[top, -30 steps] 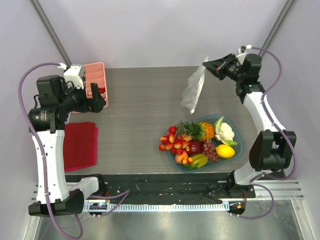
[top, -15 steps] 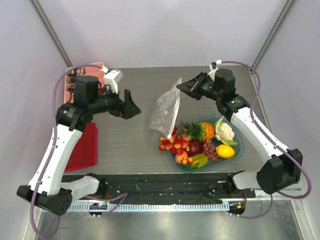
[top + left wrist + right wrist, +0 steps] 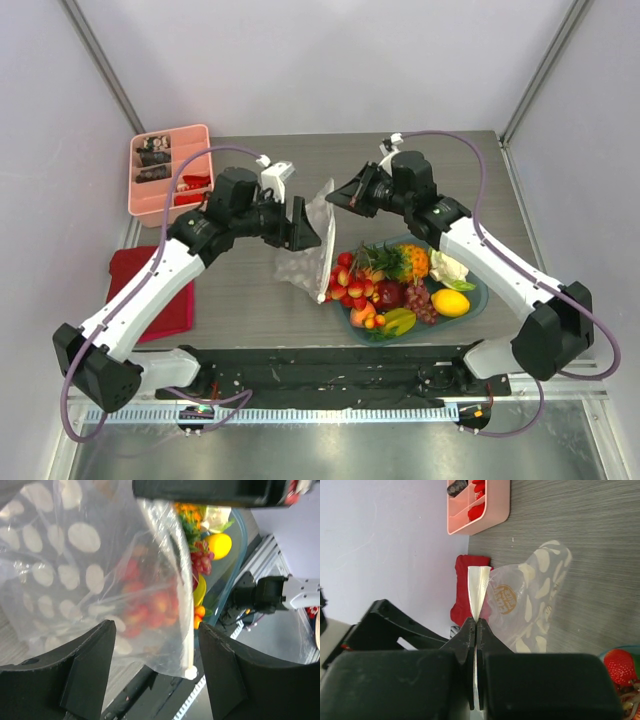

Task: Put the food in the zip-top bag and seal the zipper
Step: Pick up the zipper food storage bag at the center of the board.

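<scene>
The zip-top bag (image 3: 308,245), clear with white dots, hangs above the table just left of the plate. My right gripper (image 3: 338,197) is shut on its top edge (image 3: 476,622). My left gripper (image 3: 308,230) stands open at the bag's left side. In the left wrist view its fingers straddle the bag's lower corner (image 3: 156,623) without touching it. The zipper (image 3: 189,642) runs down the bag's edge between those fingers. The food (image 3: 390,285) lies piled on the teal plate (image 3: 478,290): strawberries, pineapple, cauliflower, lemon (image 3: 218,545), grapes. No food shows inside the bag.
A pink compartment tray (image 3: 172,172) holding dark and red pieces sits at the back left. A red cloth (image 3: 150,290) lies at the left, near the front. The frame's black rail (image 3: 330,365) runs along the near edge.
Both arms have swung in toward the middle. The right one carried the bag left and lower, and the left one came from beside the pink tray to the bag, its jaws narrowing.
</scene>
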Robot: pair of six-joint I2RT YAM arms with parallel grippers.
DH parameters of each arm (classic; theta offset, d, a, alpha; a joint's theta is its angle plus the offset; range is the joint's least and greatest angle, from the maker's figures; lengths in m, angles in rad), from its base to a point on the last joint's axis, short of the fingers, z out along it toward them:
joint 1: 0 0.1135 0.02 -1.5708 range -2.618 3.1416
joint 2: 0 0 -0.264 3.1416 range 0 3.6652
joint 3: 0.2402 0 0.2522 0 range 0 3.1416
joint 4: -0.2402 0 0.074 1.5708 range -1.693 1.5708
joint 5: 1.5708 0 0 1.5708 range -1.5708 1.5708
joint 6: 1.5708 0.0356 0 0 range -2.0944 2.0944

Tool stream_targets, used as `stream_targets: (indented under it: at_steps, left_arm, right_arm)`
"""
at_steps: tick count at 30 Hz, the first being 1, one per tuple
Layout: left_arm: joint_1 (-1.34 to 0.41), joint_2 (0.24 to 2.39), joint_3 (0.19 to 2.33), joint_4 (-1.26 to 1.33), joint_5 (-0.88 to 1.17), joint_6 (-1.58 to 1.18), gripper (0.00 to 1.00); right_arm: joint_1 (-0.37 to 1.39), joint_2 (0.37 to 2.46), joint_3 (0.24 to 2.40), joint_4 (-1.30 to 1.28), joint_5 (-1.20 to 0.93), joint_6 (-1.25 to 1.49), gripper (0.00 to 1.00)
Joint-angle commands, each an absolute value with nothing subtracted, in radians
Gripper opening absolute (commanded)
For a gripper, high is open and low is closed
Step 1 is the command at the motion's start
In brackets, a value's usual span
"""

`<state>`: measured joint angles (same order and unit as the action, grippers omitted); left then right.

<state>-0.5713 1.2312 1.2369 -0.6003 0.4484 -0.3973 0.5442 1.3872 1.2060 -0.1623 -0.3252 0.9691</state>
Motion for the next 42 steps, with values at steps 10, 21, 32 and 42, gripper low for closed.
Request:
stream_targets:
  at_steps: [10, 21, 32, 42]
  left_arm:
    - [-0.62, 1.285, 1.235, -0.449, 0.376, -0.433, 0.62]
    - [-0.65, 1.338, 1.261, -0.474, 0.328, -0.399, 0.27]
    - [-0.436, 1.25, 1.089, -0.183, 0.762, -0.67, 0.0]
    - [-0.322, 1.218, 0.957, 0.238, 1.012, -0.962, 0.0]
  right_arm:
    - [0.577, 1.413, 1.235, -0.132, -0.272, 0.95, 0.01]
    - [0.594, 1.428, 1.236, -0.135, -0.245, 0.934, 0.01]
    - [0.584, 1.395, 1.262, -0.081, -0.377, 0.787, 0.71]
    - [0.583, 1.327, 1.131, 0.023, -0.571, 0.746, 0.59]
